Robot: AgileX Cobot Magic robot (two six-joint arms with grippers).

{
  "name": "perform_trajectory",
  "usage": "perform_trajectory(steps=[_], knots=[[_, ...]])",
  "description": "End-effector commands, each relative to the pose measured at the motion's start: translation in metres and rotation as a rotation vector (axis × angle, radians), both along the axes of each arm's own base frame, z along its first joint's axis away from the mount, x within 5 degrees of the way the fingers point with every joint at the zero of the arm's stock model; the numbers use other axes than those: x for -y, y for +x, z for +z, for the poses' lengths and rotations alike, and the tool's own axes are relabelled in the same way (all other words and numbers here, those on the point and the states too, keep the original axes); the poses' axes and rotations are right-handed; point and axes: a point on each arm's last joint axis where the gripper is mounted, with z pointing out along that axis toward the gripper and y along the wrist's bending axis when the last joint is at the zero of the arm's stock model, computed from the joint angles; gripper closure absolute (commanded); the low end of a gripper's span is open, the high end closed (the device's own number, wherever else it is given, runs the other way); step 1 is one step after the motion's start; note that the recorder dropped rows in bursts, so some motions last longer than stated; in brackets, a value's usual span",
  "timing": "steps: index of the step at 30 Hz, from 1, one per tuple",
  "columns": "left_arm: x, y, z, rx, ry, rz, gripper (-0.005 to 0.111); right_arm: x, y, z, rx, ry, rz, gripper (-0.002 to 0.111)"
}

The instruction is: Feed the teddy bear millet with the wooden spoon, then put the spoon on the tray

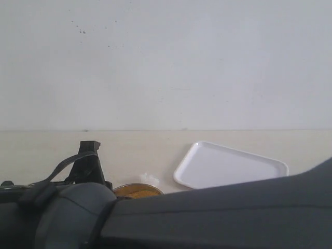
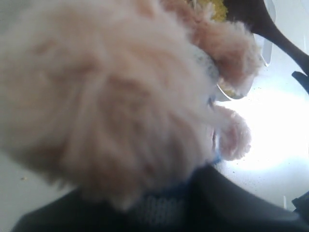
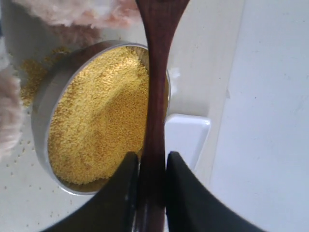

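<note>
While you hold the wooden spoon [image 3: 155, 96] over the bowl: the right gripper [image 3: 152, 162] is pinched narrowly on the thin handle, with the spoon's oval end at the frame edge beside the fur.
Spoon load: you cannot tell whether the oval end carries grain, since it is cut off in the right wrist view.
Millet [image 3: 101, 116]: heaped nearly level with the rim of the metal bowl [image 3: 41, 111]; loose grains already lie on the table [image 3: 19, 193] just beside it.
Teddy bear [image 2: 106, 96]: fills the left wrist view, with one paw overlapping the bowl.
Left gripper: holding the teddy bear, with its jaw tips hidden behind the plush, so you cannot tell how its jaws stand.
Tray [image 1: 233, 166]: empty, lying near the bowl on its right in the exterior view, with its near edge hidden by the arm.
Hazard, rotation: a pinch on so slim a handle may let the spoon pivot and tip out any load.
Hazard, spill: a dip into so full a bowl is likely to push grain over the rim.
Hazard, contact: the paw or the spoon could nudge the bowl and shift it.
Hazard, placement: with the tray's edge hidden, you may set the spoon across the rim rather than inside it.
</note>
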Motion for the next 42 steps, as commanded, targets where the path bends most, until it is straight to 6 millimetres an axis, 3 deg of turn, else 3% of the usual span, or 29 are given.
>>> perform_trajectory(steps=[1,20,42], knots=[[0.001,0.0,0.002,0.013,-0.019,0.009,0.103,-0.002,0.0,0.002,0.051,0.004,0.007,0.1],[0.001,0.0,0.002,0.013,-0.019,0.009,0.103,-0.008,-0.012,-0.001,0.055,0.032,0.01,0.1],[0.001,0.0,0.002,0.013,-0.019,0.009,0.103,0.001,-0.004,-0.004,0.137,0.057,-0.029,0.1]])
